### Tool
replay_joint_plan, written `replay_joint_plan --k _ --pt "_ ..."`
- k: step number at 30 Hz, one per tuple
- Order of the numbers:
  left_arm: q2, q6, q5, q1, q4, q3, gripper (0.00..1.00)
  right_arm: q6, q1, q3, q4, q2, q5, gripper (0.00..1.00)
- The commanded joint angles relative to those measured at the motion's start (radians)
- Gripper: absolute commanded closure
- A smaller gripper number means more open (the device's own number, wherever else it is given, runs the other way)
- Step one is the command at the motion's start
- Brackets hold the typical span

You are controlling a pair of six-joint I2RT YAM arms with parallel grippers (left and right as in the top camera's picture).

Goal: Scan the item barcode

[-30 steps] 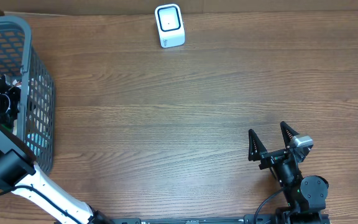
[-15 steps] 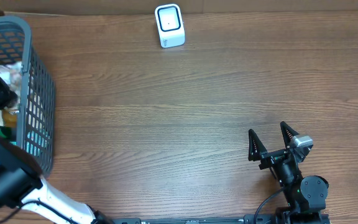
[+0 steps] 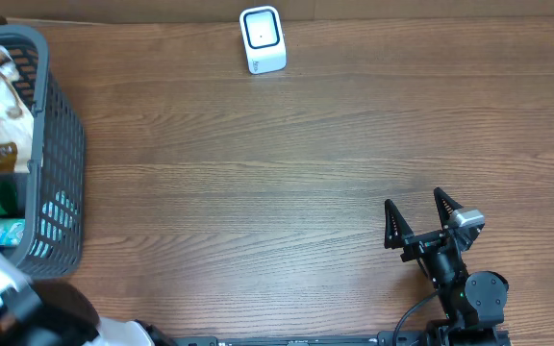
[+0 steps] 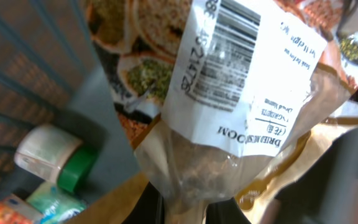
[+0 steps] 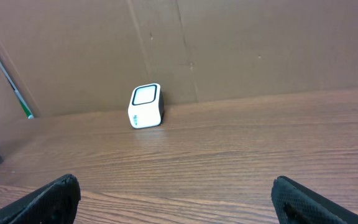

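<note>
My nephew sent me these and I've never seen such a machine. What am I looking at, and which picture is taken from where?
Two robot arms sit at a wooden table, each ending in a two-finger gripper. One picture looks down from above; the other two come from wrist cameras. The left gripper is shut on a printed plastic bag with a barcode label, above a grey basket of goods. The right gripper stands open and empty. The white box at the table's far edge is the scanner.
</note>
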Motion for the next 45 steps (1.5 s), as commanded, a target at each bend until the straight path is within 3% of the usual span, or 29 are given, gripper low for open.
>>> replay_joint_plan --k 1,15,21,29,35,45 --pt "-0.119 -0.066 0.030 -0.008 0.021 0.023 0.96 -0.003 0.004 -0.010 0.006 -0.011 0.009 0.00" --pt "-0.431 -0.141 0.147 -0.092 0.074 0.023 0.96 -0.003 0.004 -0.010 0.006 -0.011 0.009 0.00" --pt "-0.488 -0.140 0.164 -0.323 -0.066 0.021 0.96 -0.003 0.004 -0.010 0.006 -0.011 0.009 0.00" --pt "-0.392 -0.158 0.130 -0.633 -0.192 -0.110 0.96 -0.003 0.004 -0.010 0.006 -0.011 0.009 0.00" --pt "-0.274 -0.309 0.097 -0.845 -0.031 -0.359 0.96 -0.003 0.004 -0.010 0.006 -0.011 0.009 0.00" --pt "-0.057 -0.736 0.029 -1.069 0.288 -0.567 0.96 -0.003 0.004 -0.010 0.006 -0.011 0.009 0.00"
